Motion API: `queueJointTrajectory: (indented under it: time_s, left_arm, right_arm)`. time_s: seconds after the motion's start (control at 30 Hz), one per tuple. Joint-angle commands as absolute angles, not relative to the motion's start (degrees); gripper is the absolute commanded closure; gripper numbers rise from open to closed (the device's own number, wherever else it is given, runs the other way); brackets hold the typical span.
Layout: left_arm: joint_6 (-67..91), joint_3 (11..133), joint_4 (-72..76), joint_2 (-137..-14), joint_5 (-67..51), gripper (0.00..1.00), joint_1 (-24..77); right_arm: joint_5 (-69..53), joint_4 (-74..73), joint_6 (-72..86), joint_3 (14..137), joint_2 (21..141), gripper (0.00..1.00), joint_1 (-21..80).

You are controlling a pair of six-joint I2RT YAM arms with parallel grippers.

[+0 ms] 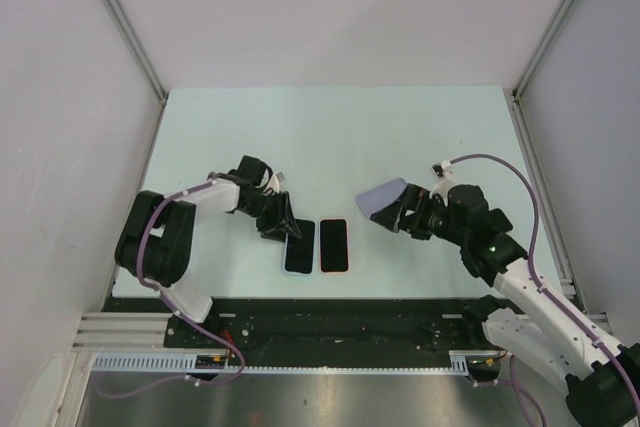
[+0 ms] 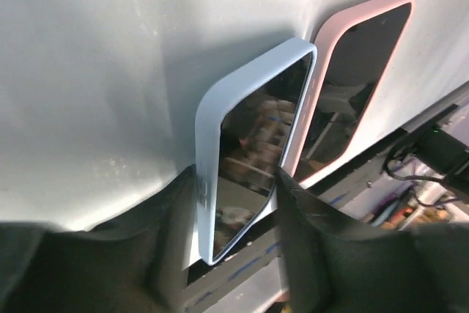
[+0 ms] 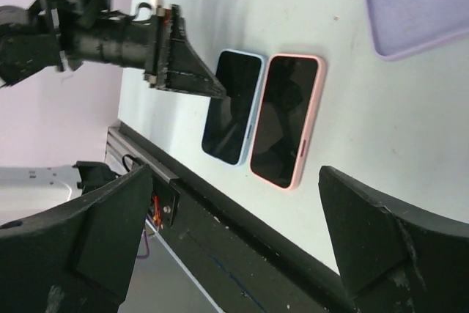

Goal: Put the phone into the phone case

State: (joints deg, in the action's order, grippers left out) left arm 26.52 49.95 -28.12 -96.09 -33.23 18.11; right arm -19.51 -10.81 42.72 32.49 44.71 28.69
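Entry: dark-screened slab phone (image 2: pixel 256 152), already seated in a pale blue rubbery case (image 2: pixel 207 130), lay screen-up near the front edge of the pale table top (image 1: pixel 330 137). The left gripper (image 2: pixel 236 203) was at its far end, likely to press the fit home, though it could not be told whether it clenched the case or merely flanked it. Just beside it a pink rubbery case (image 3: pixel 286 119) likewise held a dark phone. The right gripper (image 3: pixel 236 172) hung spread and empty, apart from a lavender case (image 3: pixel 421 9) showing no phone.
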Motion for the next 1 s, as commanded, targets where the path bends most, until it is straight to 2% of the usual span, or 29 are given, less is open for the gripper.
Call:
queueJointTrajectory:
  time_s: [0.0, 0.07, 0.17, 0.47, 0.63, 0.77, 0.97]
  left_arm:
    - [27.4, 51.9, -30.2, -89.3, -28.5, 0.32, 18.2]
    - [27.3, 52.8, -32.2, -86.3, -25.5, 0.17, 18.2]
    - [26.1, 54.8, -34.8, -82.1, -20.9, 0.08, 18.3]
    - [18.2, 58.6, -37.9, -68.7, -8.1, 0.07, 19.5]
    - [19.8, 54.3, -30.4, -65.6, -15.8, 0.07, 21.4]
    - [20.3, 55.7, -30.5, -68.3, -17.1, 0.08, 24.7]
    - [19.0, 56.9, -31.6, -69.5, -17.3, 0.08, 24.7]
  right_arm:
    - [-14.8, -15.5, 45.4, 34.7, 44.7, 0.0, 27.4]
    - [-11.2, -18.8, 46.8, 35.3, 45.2, 0.0, 26.7]
    - [-4.7, -23.4, 47.5, 36.8, 46.1, 0.0, 26.0]
    - [23.5, -36.2, 48.2, 44.0, 52.0, 0.0, 21.2]
    - [28.0, -41.9, 52.6, 48.1, 60.8, 0.0, 14.1]
    - [29.6, -46.3, 56.6, 50.9, 69.9, 0.0, 5.3]
    - [28.9, -47.8, 59.4, 51.2, 74.6, 0.0, -3.9]
